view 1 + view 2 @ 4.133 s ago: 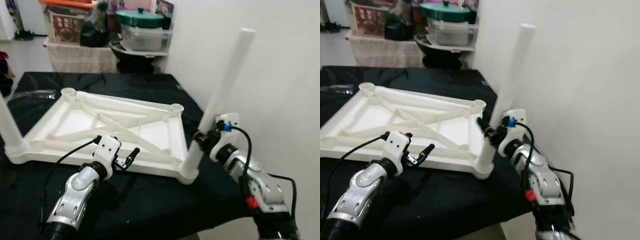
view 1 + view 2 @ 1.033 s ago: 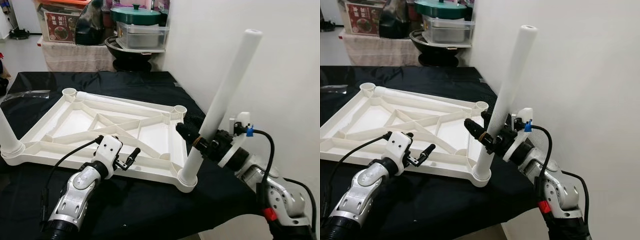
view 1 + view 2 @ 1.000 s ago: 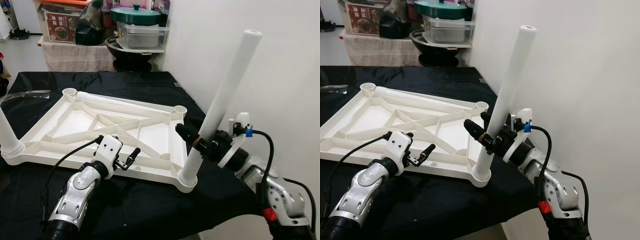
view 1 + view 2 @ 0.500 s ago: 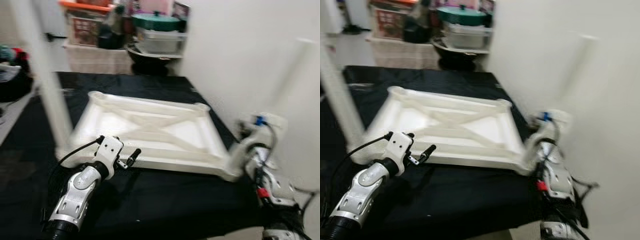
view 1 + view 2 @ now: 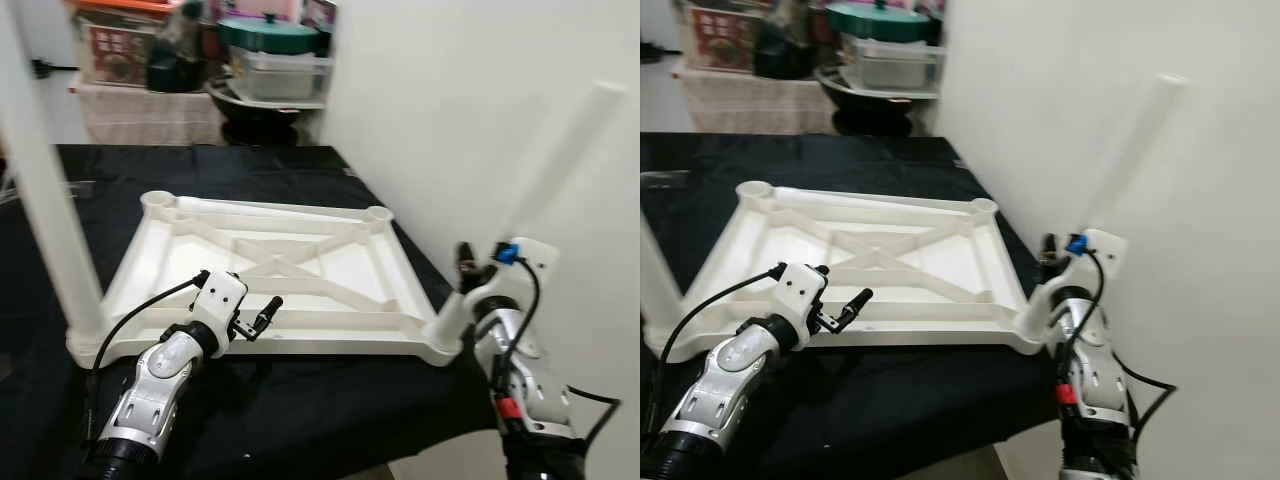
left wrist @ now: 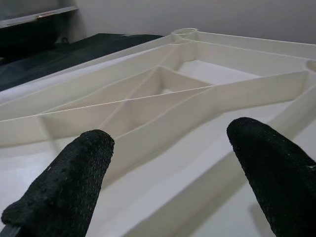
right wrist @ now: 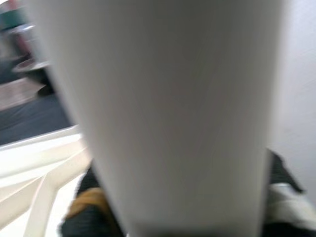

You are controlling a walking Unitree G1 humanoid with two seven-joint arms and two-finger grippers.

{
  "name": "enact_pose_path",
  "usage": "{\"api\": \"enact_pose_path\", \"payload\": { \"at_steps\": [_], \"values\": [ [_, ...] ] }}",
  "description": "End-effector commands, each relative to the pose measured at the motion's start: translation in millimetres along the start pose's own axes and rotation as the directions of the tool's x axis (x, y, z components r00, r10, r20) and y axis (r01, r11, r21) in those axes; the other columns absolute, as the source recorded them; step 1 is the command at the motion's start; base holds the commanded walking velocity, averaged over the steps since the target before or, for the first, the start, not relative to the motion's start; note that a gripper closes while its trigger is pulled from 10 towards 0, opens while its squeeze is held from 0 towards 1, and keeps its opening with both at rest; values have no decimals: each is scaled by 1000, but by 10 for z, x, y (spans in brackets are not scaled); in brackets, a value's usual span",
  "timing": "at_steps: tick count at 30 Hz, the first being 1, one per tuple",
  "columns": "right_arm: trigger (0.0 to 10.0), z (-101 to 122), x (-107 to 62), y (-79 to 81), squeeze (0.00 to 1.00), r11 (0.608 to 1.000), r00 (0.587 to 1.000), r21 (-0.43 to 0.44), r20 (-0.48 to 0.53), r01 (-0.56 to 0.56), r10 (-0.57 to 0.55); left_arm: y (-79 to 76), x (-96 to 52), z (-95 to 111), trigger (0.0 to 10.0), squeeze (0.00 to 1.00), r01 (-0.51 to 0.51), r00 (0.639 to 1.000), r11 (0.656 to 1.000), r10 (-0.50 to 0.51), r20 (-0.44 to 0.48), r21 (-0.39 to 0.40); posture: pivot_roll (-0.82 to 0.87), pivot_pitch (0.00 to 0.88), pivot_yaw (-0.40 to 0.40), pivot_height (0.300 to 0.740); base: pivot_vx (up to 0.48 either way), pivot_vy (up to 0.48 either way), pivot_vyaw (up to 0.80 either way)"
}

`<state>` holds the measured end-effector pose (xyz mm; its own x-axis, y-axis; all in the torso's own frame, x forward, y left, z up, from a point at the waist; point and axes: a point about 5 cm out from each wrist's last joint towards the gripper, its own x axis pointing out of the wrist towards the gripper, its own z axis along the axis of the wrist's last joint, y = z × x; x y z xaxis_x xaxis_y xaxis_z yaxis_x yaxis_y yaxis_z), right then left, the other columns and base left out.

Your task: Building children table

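Your right gripper (image 5: pixel 466 272) is clamped on the leg (image 5: pixel 545 178) low down, right above where it plugs into the near-right corner socket of the tabletop (image 5: pixel 270 275). In the right wrist view the leg (image 7: pixel 168 113) sits right up against the lens, a bit blurry, with black finger bits poking out either side at its base. From the head cameras the leg leans off toward 1 o'clock, with its top end close to the white wall (image 5: pixel 480 90).

Your left gripper (image 5: pixel 262 315) hovers at the tabletop's near edge, at about 7 o'clock from the slab's centre, fingers (image 6: pixel 69 187) spread apart with nothing between them. The left wrist view looks straight across the ribbed underside through that gap.

The tabletop lies upside down on the black cloth (image 5: pixel 300 420), ribs up in an X pattern. Another leg (image 5: pixel 45 190) already stands in the near-left corner, at around 9 o'clock in the left eye view, and it looks upright. The two far corner sockets (image 5: pixel 157 199) are open rings with no legs in them.

Further out at 12 o'clock, behind the cloth, there's a shelf with a clear box (image 5: pixel 275 72) with a green lid, a dark bowl (image 5: pixel 260 105) below it and a printed box (image 5: pixel 110 52) off to the left.
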<state>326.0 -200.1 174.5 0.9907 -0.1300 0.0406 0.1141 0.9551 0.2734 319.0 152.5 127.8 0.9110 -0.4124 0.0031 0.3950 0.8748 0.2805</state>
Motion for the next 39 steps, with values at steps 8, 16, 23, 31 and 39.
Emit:
{"api": "enact_pose_path", "payload": {
  "at_steps": [8, 16, 23, 31, 39],
  "values": [
    [10000, 118, -45, -14, 1000, 1000, 998, -7, 68, -12, 13, -36, -1, -40, 10000, 0, 11, 1000, 1000, -12, -12, -7, 46, 0, -129, 740, 0, 0, 0],
    [10000, 128, -271, -167, 1000, 984, 988, -139, 122, 110, -93, -36, -10, -52, 10000, 0, 18, 1000, 1000, -18, -19, -4, 32, 0, -122, 740, 0, 0, 0],
    [10000, 61, -533, -127, 1000, 965, 982, -211, 142, 153, -124, -46, -24, -63, 10000, 0, 23, 999, 1000, -24, -23, -7, 22, 0, -114, 740, 0, 0, 0],
    [10000, 34, -825, 140, 1000, 973, 987, -227, 142, -37, 71, -44, -46, -87, 10000, 0, 29, 999, 999, -29, -28, -14, 13, 0, -116, 740, 0, 0, 0],
    [10000, 19, -1109, 260, 1000, 937, 965, -308, 147, -163, 216, -31, -58, -100, 10000, 0, 24, 999, 1000, -25, -30, -21, 3, 0, -109, 740, 0, 0, 0]
  ]
}}
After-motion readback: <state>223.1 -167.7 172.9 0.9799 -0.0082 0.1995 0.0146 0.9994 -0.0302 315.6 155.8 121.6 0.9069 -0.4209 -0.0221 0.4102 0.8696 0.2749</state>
